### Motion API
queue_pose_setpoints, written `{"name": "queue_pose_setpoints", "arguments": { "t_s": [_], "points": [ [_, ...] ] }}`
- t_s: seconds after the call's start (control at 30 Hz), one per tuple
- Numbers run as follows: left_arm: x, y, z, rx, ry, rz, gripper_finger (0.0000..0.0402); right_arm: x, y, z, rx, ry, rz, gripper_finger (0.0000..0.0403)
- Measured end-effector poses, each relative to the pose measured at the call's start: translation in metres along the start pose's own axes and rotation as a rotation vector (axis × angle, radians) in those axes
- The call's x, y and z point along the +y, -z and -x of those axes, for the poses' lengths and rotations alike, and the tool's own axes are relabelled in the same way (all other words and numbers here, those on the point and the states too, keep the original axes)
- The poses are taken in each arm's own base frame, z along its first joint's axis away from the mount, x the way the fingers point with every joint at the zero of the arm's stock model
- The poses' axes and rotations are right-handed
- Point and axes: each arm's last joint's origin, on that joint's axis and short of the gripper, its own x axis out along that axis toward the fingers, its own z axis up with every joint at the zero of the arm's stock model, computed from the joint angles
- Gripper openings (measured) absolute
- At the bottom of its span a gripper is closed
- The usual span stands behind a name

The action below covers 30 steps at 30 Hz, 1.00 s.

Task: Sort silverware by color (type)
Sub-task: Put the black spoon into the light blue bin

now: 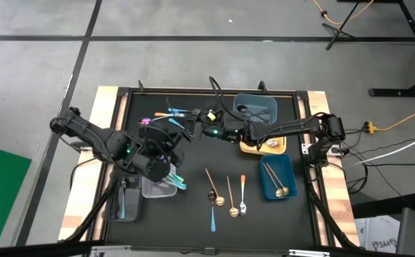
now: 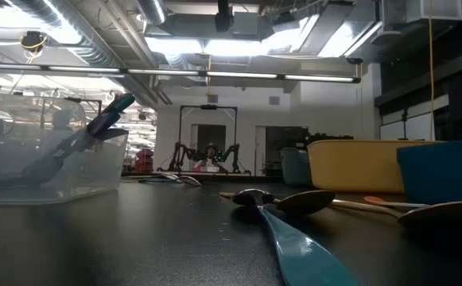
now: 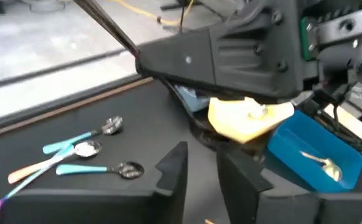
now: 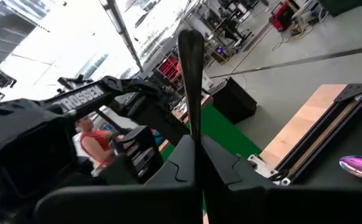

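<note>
Spoons first: the left gripper (image 3: pixel 201 169) hangs past the far side of the clear tray (image 1: pixel 148 191) with its fingers apart and nothing between them. Several teal spoons lean in that tray, their ends poking out over the rim. The right gripper (image 4: pixel 197 152) is reached in past the far side of the clear tray, pinched tight on a single black spoon (image 4: pixel 190 68) that stands upright.

Just beyond the clear tray there's a loose bunch of spoons (image 3: pixel 84 149): two teal-handled, one peach-handled, plus a purple one (image 1: pixel 146 121) at the edge of it. Off to the clear tray's right, on open black mat (image 1: pixel 193 214), lie four or five more; I can't count them cleanly. They include a gold spoon (image 1: pixel 231 196) and a teal one (image 1: pixel 212 216).

Further right of the clear tray are three more trays: grey-blue (image 1: pixel 268 105), yellow (image 1: pixel 248 148) and blue (image 1: pixel 268 187), the blue one holding two gold spoons (image 1: pixel 281 190). The mat between the clear tray and the loose spoons is bare.
</note>
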Motion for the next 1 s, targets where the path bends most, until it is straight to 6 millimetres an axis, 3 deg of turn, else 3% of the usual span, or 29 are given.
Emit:
{"name": "queue_pose_setpoints", "arguments": {
  "t_s": [0.23,0.5,1.0],
  "points": [
    [0.006,-0.007,0.003,0.025,0.023,0.056,0.0109,-0.001,0.001,0.000,0.010,0.003,0.056,0.0000],
    [0.018,-0.019,0.015,-0.020,0.044,0.146,0.0110,-0.001,0.002,0.000,0.022,0.013,0.059,0.0000],
    [0.016,-0.021,0.014,-0.020,0.063,0.190,0.0110,0.007,-0.003,0.000,-0.006,-0.094,-0.018,0.0000]
  ]
}}
